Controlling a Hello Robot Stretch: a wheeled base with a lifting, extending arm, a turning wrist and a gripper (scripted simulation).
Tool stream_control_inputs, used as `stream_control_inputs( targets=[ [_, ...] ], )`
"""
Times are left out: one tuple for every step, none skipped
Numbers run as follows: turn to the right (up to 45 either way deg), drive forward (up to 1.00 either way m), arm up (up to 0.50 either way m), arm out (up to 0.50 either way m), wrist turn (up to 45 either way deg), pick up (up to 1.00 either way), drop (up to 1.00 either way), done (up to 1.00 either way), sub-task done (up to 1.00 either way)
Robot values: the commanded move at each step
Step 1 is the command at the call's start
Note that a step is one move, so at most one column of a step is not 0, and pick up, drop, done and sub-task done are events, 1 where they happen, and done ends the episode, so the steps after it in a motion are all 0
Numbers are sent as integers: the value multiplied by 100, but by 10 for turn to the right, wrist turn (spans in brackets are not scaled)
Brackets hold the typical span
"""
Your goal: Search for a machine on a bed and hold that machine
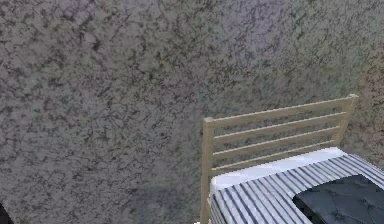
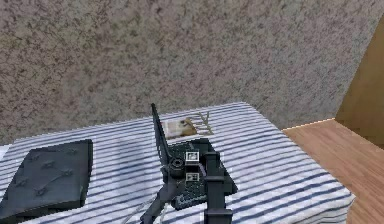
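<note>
Two thin fingers mark the gripper (image 2: 152, 208) low in the arm side view, at the far end of the dark arm (image 2: 213, 200) that rises from the bottom edge, with the striped bed (image 2: 280, 165) behind them. Right at the gripper, and partly hidden by it, is the task's machine, a dark open laptop (image 2: 159, 138). Its base rests flat on the cover around the arm's two white squares, and its lid stands upright just beyond the fingers. Because the laptop lies on the bed at the fingers, I cannot tell whether the gripper holds anything. Just past the lid, farther out from the gripper, a small light card (image 2: 186, 127) lies flat on the stripes. Well apart from the gripper, toward the arm side view's left, a dark cushion (image 2: 45, 175) lies on the same cover. On the gripper's other side, beyond the bed's edge, this view gives a wooden floor (image 2: 340, 150) and a brown wooden panel (image 2: 366, 80). Farthest out stands a speckled grey wall (image 2: 120, 50). The forward view supplies the bed's end: a pale slatted headboard (image 1: 275, 135) against the speckled wall, a white strip of bedding (image 1: 270, 172) below it, then the striped cover. A dark cushion lies at that view's bottom right corner.
</note>
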Motion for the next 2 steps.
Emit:
stream_control_inputs(
  targets=[
    [0,0,0,0,450,0,0,0,0],
    [0,0,0,0,450,0,0,0,0]
  ],
)
